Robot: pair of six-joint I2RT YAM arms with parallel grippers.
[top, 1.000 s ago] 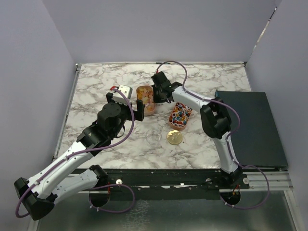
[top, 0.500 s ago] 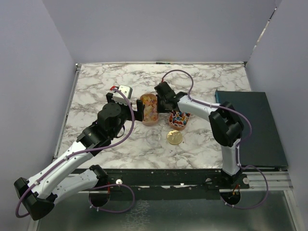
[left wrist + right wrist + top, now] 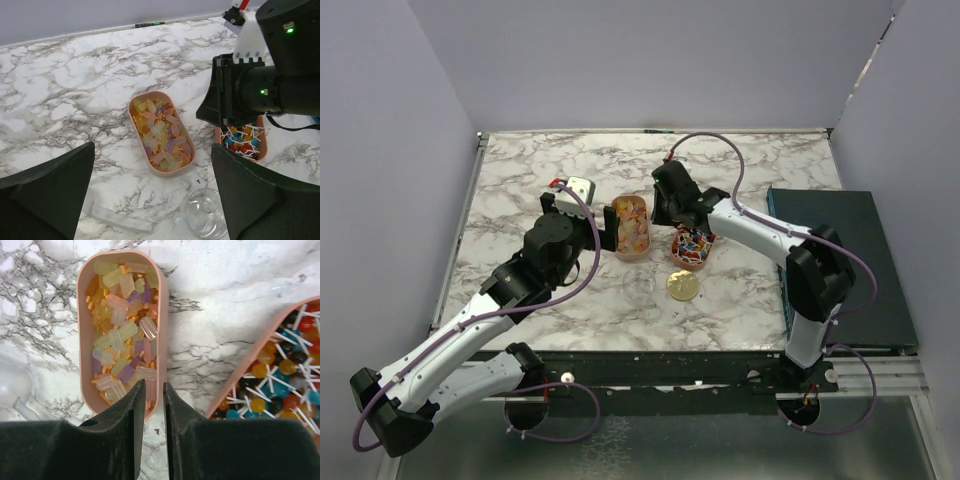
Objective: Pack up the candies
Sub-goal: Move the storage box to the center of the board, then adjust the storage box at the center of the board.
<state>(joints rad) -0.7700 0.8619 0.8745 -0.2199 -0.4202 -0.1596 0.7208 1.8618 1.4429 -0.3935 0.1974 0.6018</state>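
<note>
Marble table (image 3: 520, 200), candies (image 3: 122, 340) in both wrist views, gold lid (image 3: 683, 286) only overhead.

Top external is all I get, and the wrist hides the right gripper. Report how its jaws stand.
Observer: The right gripper is almost closed, only a thin gap showing, nothing visibly held, above the table just beside the first tray of pastel candies.
Operator: Now the left gripper.
Observer: The left gripper is wide open and empty.
Operator: And beside that tray?
Observer: A second tray holds round lollipops on white sticks.
</note>
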